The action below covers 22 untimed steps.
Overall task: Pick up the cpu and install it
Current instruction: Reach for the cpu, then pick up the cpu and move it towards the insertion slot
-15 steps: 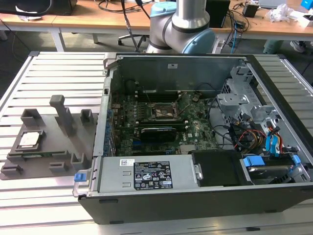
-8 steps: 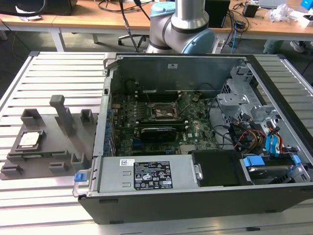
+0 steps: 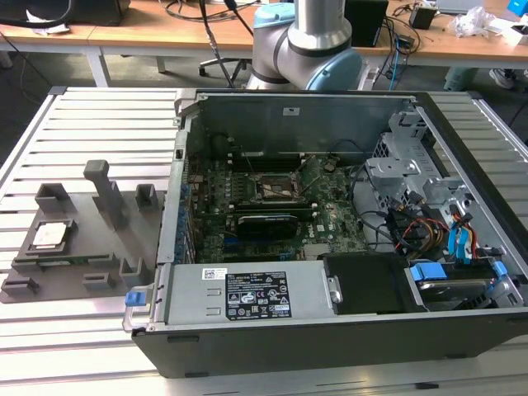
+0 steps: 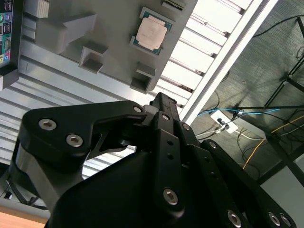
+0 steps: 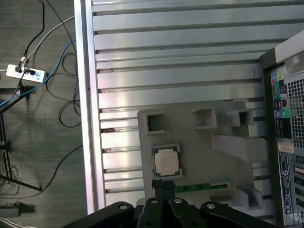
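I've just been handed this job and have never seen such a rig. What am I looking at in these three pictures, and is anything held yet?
The exterior view looks from outside at a slatted metal table carrying an open computer case. The robot arm stands at its far side. Both wrist views come from cameras riding on the arm and look past its black gripper. The cpu lies in a grey holder tray beside the case. The gripper hangs above the tray, fingers together, holding nothing. The socket sits inside the case.
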Each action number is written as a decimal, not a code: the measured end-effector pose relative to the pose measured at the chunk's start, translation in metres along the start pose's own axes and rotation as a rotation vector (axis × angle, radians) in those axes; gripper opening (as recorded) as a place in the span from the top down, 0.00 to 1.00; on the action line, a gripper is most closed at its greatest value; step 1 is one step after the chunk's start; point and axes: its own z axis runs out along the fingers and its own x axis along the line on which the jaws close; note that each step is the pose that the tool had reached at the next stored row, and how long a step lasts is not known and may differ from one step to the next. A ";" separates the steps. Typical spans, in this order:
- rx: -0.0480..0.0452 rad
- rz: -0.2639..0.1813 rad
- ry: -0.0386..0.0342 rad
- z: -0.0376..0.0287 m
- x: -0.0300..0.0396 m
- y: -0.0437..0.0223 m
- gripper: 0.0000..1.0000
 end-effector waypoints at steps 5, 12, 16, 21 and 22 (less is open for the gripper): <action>0.0000 0.000 0.0000 0.0000 0.0001 0.0000 0.89; 0.0000 0.000 0.0000 0.0000 0.0001 0.0000 0.89; 0.0000 0.000 0.0000 0.0000 0.0002 0.0000 0.89; 0.0000 0.000 0.0000 0.0000 0.0002 0.0000 0.64; 0.0001 0.000 0.0000 0.0000 0.0002 0.0000 0.58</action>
